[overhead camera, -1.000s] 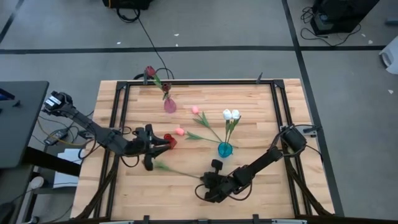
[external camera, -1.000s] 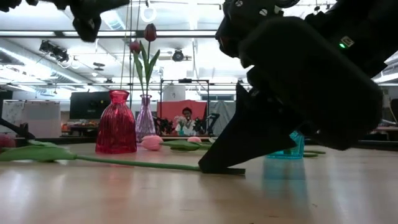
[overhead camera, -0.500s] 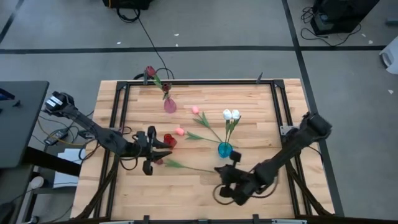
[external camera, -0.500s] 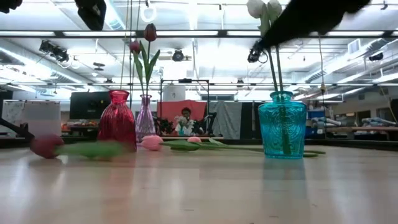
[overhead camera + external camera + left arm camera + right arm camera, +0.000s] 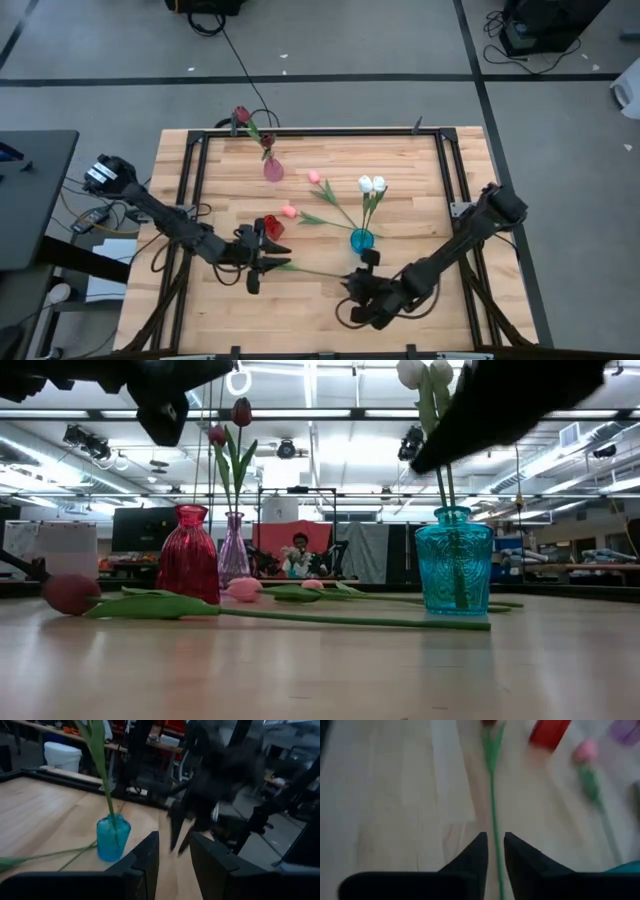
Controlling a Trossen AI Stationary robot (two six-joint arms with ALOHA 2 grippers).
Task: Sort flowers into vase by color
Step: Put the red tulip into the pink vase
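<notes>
A dark maroon tulip (image 5: 70, 593) lies flat on the table, its stem (image 5: 315, 272) running toward the right. My right gripper (image 5: 350, 283) hovers above the stem's free end, slightly open. In its wrist view the stem (image 5: 492, 810) runs up from between its fingers (image 5: 495, 845). My left gripper (image 5: 280, 256) is open above the tulip's head end, well off the table in the low view (image 5: 165, 405). A red vase (image 5: 268, 225) stands empty. A purple vase (image 5: 272, 168) holds maroon tulips and a blue vase (image 5: 361, 240) holds white ones.
Two pink tulips (image 5: 313, 176) (image 5: 289, 211) lie on the table between the purple and blue vases, their stems crossing toward the blue vase. A black frame (image 5: 300, 131) borders the table. A person sits far off in the room (image 5: 300, 550).
My right gripper has risen off the table and gone toward the right edge. The maroon tulip has slid along the table toward the right and lies flat again. My left gripper has gone toward the near edge and right, over the tulip's head end.
</notes>
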